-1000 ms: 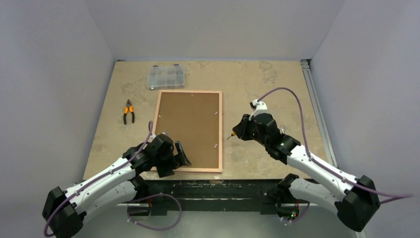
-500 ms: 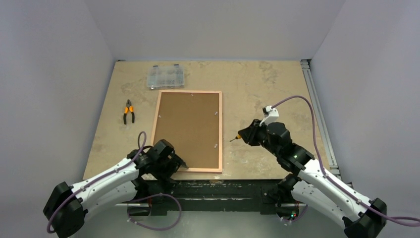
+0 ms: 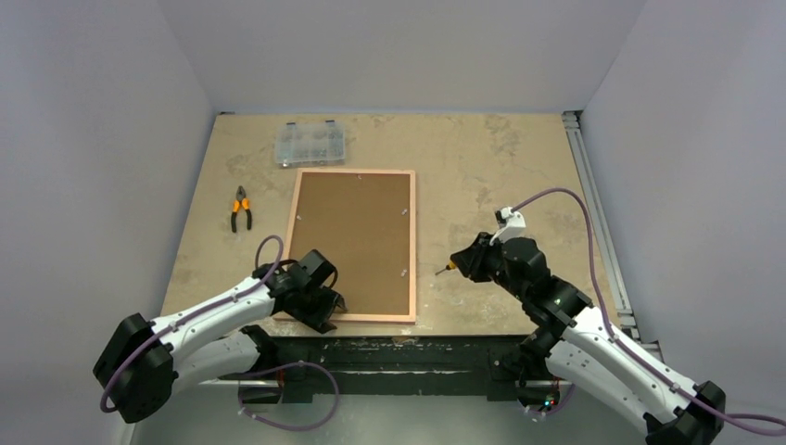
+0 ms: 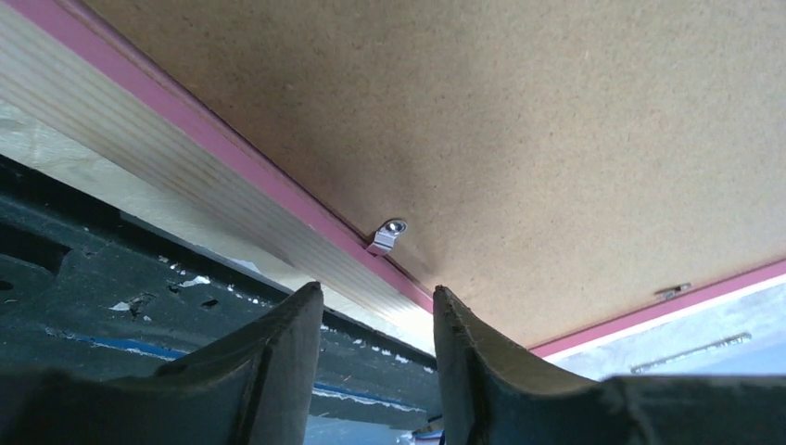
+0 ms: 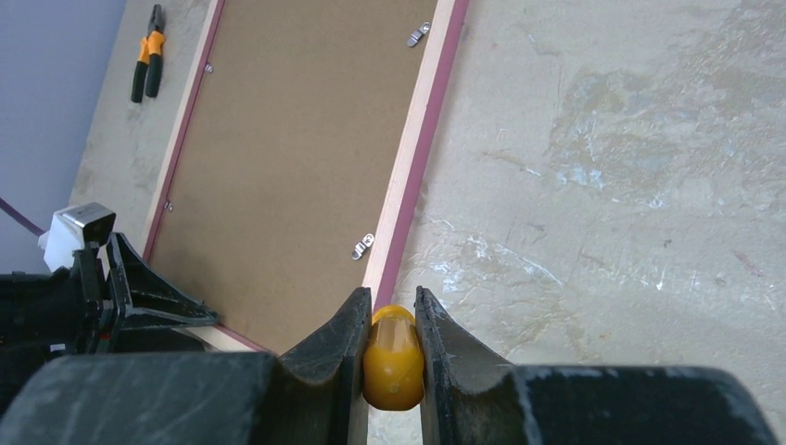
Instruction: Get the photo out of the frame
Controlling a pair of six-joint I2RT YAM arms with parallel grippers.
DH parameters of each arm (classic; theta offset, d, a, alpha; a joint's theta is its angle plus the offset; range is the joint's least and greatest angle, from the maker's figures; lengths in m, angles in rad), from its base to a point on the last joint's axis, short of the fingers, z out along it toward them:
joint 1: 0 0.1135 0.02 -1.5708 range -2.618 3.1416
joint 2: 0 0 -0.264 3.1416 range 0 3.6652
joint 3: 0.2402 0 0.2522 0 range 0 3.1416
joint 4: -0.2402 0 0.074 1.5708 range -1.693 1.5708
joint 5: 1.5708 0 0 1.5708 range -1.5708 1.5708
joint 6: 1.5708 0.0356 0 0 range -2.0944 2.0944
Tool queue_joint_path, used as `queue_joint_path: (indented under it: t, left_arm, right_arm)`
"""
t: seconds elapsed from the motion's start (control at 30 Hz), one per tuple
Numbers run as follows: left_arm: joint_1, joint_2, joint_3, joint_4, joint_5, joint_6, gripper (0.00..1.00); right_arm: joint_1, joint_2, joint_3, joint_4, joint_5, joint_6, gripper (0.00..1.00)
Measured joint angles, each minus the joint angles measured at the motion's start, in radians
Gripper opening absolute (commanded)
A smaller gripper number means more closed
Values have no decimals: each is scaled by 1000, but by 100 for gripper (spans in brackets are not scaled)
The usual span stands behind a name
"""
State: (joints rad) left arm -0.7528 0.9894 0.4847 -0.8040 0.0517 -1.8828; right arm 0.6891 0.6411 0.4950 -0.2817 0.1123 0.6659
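The pink frame lies face down on the table, its brown backing board on top. The photo is hidden under the board. My left gripper is open and empty at the middle of the frame's near edge. In the left wrist view its jaws stand apart just below the frame's pale wood edge and a metal clip. My right gripper is shut on a yellow-handled screwdriver, right of the frame's right edge, tip pointing at the frame.
Orange-handled pliers lie left of the frame. A clear plastic compartment box stands beyond its far edge. Metal clips hold the board. A rail runs along the table's right side. The black table edge is close under my left gripper.
My right gripper has drawn back toward the near side and slightly right with the screwdriver. My left gripper has turned and settled lower at the middle of the frame's near edge.
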Motion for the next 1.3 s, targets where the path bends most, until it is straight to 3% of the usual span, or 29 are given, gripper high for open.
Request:
queue_joint_path:
  t: [0.2,0.63,1.03,1.3]
  left_arm:
    - [0,83,27,-10,-24,5,21]
    - [-86,266,187,-82,-195,175,1]
    - [-88,437,340,-128,-425,636,0]
    - [-92,452,350,-85,-516,903,0]
  right_arm:
    - [0,-14,-13,-11,2,0,0]
    - [0,-40,-35,-49,37,0,0]
    - [0,22,-48,-47,48,1,0]
    - [0,79,-48,-41,23,0,0]
